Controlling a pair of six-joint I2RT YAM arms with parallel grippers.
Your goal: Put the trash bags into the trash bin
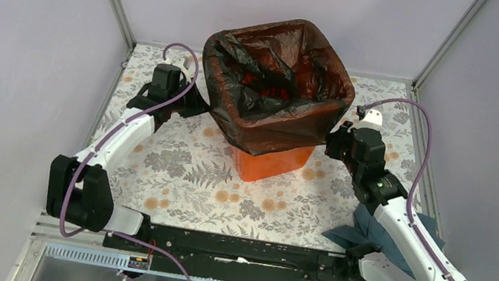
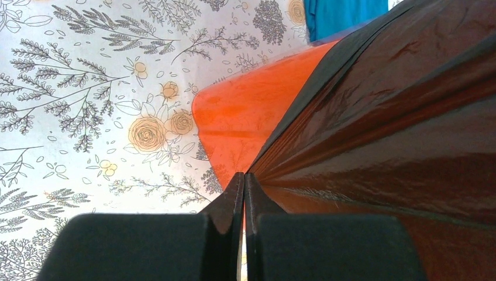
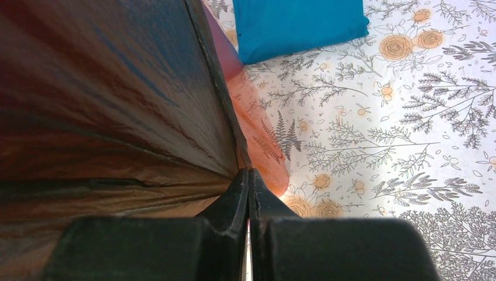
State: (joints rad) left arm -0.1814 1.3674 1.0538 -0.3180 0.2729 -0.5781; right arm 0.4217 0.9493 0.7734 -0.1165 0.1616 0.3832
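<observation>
- From above: the orange trash bin (image 1: 269, 162) stands upright in the middle of the floral table (image 1: 175, 170). The black trash bag (image 1: 264, 124) is pulled over its rim, sagging into the mouth and hanging down the outer walls.
- The left gripper (image 1: 196, 105) sits at the bag's left flank and the right gripper (image 1: 332, 139) at its right flank. A grey-blue cloth (image 1: 360, 231) lies under the right arm.
- Left wrist: the jaws are pressed together, pinching the glossy film. Taut folds fan out from the tips, bare orange wall shows past the bag's hem, and a bright blue cloth (image 2: 345, 14) lies beyond.
- Right wrist: here too the jaws are clamped together on the bag's film, creases running straight into the tips. Orange wall peeks out beside the hem, with the blue cloth behind it.
</observation>
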